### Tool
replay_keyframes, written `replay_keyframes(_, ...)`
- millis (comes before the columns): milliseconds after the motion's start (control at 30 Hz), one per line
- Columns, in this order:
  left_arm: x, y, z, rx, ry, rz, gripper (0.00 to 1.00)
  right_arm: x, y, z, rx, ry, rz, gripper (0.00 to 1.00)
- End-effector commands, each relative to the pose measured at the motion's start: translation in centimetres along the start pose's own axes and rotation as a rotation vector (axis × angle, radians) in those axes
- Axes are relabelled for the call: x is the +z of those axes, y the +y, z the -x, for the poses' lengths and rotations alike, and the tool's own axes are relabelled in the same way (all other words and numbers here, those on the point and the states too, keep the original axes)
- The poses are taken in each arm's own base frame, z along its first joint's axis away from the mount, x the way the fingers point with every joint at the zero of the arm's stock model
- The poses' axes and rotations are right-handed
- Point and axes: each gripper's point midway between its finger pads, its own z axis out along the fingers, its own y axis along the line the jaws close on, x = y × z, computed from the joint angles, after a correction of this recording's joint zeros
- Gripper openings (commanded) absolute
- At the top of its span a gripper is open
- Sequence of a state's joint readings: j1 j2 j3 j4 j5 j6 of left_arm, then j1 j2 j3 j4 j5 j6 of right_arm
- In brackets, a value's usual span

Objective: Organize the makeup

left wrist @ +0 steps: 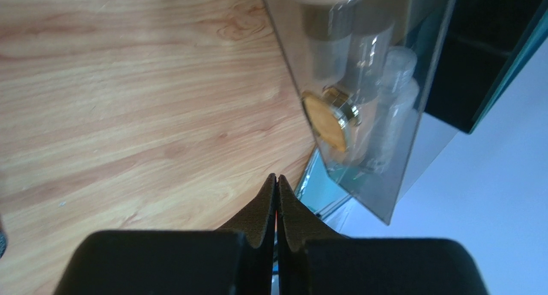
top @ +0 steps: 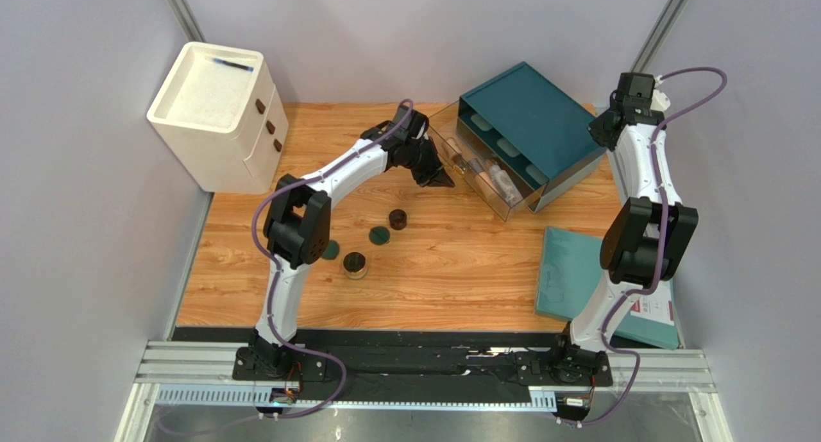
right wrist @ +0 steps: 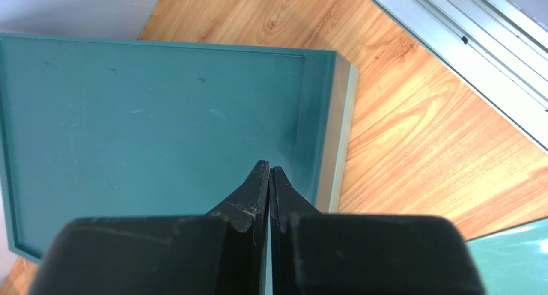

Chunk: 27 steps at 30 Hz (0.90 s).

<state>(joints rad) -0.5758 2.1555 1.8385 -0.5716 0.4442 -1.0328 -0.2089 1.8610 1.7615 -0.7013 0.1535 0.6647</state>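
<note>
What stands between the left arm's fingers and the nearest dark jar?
Nothing visible does: only the wooden table shows between the shut left fingers and the nearest dark round jar.

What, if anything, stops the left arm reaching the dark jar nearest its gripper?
Probably nothing, so yes, likely reachable. The dark jar stands free, close to the left gripper, with nothing between them. The jaws are shut and would need opening first.

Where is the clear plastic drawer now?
Top view, right of centre: the clear plastic drawer sticks out of the teal drawer box, left end effector beside it.
</note>
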Motion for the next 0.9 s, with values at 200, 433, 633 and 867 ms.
replay_keyframes(200, 2.2, -4.6, 2.4, -0.048, -0.046, -0.076, 0.00, 2.6, 0.7, -2.2, -0.041, 0.118, 0.053, 0.00)
replay_keyframes(433, 5.4, -6.2, 1.2, -0.057, -0.006, -0.105, 0.00, 3.5, -0.2, -5.3, -0.077, 0.235, 0.068, 0.00)
replay_keyframes(633, 7.9, -9.3, 0.5, -0.122, 0.025, -0.250, 0.00, 3.8, -0.9, -6.7, -0.079, 0.304, 0.082, 0.00)
replay_keyframes(867, 9.8, -13.3, 0.3, -0.215, 0.039, -0.381, 0.00, 3.7, -1.0, -7.7, -0.085, 0.346, 0.099, 0.00)
